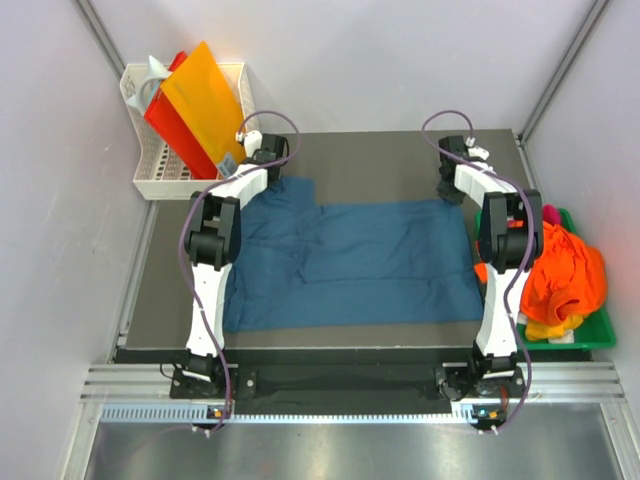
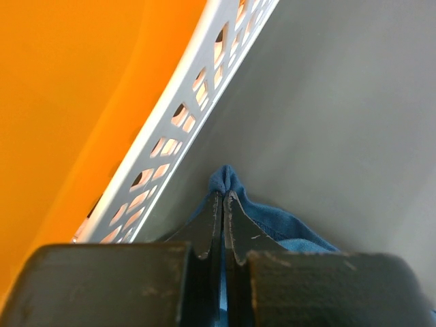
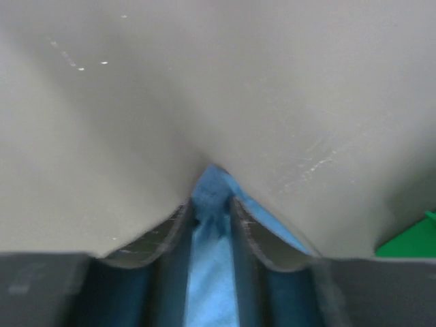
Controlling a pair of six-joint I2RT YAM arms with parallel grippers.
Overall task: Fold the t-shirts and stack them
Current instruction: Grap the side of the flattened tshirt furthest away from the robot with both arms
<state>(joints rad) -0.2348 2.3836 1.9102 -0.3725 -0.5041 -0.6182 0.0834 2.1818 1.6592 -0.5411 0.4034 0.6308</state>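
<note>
A dark teal-blue t-shirt (image 1: 350, 260) lies spread flat across the dark table (image 1: 380, 160). At its far left corner my left gripper (image 1: 276, 170) is down on the cloth. In the left wrist view that gripper (image 2: 224, 194) is shut on a small peak of the blue shirt (image 2: 286, 221). My right gripper (image 1: 450, 192) is at the shirt's far right corner. In the right wrist view a bunched fold of the shirt (image 3: 211, 272) fills the narrow gap of the right gripper (image 3: 212, 201), and both fingers press on it. Orange (image 1: 565, 275), yellow (image 1: 545, 328) and pink (image 1: 550, 213) t-shirts lie heaped at the right.
The heaped shirts sit in a green tray (image 1: 590, 340) off the table's right edge; a corner of the tray (image 3: 415, 238) shows by the right wrist. A white perforated basket (image 1: 150, 170) with orange and red sheets (image 1: 205, 95) stands at the back left, its wall (image 2: 177, 129) close beside the left gripper.
</note>
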